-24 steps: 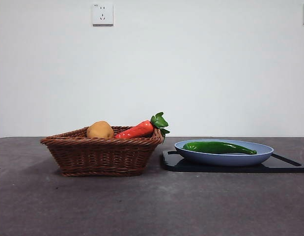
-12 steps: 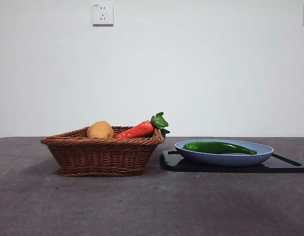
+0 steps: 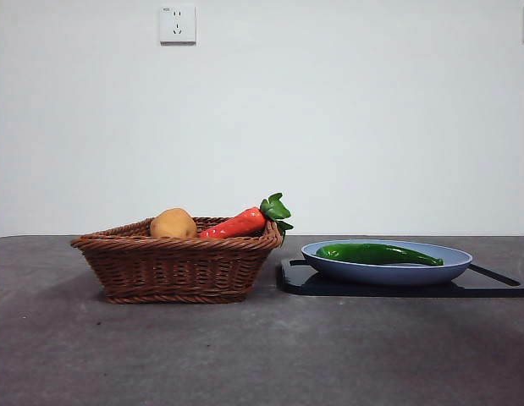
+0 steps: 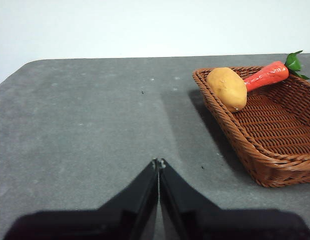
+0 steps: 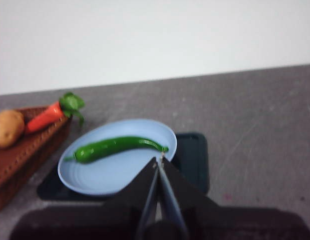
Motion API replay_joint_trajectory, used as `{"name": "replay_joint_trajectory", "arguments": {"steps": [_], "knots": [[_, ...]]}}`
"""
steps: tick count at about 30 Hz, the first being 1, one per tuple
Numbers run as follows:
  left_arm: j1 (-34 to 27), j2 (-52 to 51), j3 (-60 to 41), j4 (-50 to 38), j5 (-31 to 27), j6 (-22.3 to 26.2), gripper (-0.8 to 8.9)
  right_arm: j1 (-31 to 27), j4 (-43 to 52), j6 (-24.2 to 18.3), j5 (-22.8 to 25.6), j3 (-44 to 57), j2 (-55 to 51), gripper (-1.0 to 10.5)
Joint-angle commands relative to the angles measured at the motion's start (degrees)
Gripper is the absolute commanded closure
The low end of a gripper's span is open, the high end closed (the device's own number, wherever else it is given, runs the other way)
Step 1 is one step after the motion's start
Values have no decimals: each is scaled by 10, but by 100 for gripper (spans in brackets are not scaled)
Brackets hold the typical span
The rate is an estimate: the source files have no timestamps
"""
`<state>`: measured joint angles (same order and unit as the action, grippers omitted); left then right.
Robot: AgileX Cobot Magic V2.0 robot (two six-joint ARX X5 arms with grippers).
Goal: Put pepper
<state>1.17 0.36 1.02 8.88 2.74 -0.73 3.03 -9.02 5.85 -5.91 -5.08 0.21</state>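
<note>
1. Pepper handling is not observed: the right gripper is seen with its two black jaws pressed together, nothing held between them, poised above the near rim of the plate.
2. The left gripper is likewise seen with jaws closed tip to tip and empty, held over bare table, apart from the basket.
3. The pepper is recorded lying flat inside the blue plate, its long axis running along the plate's length.
4. In the front view, the pepper's long axis runs side to side across the picture; the blunt, thicker end is directed toward the basket and the tapered tip toward the opposite side, curving slightly downward.
5. The plate is noted resting on a black board, which lies on the dark grey table just beside the basket.
6. The wicker basket is found to contain a tan potato and a red vegetable with a green leafy top, the latter propped on the rim nearest the plate.
7. A white wall socket is visible on the wall behind.
</note>
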Motion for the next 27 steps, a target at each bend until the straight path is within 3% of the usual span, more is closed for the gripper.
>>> {"name": "replay_joint_trajectory", "arguments": {"steps": [1, 10, 15, 27], "knots": [[-1, -2, -6, -7, 3, -6, 805, 1, 8, 8, 3, 11, -2, 936], [-1, -2, -6, -7, 3, -6, 805, 1, -21, 13, 2, 41, -2, 935], [-1, -2, -6, -7, 3, -6, 805, 1, -21, 68, 1, 41, -2, 935], [-1, -2, -6, -7, 3, -6, 805, 1, -21, 67, 3, 41, -2, 936]]}}
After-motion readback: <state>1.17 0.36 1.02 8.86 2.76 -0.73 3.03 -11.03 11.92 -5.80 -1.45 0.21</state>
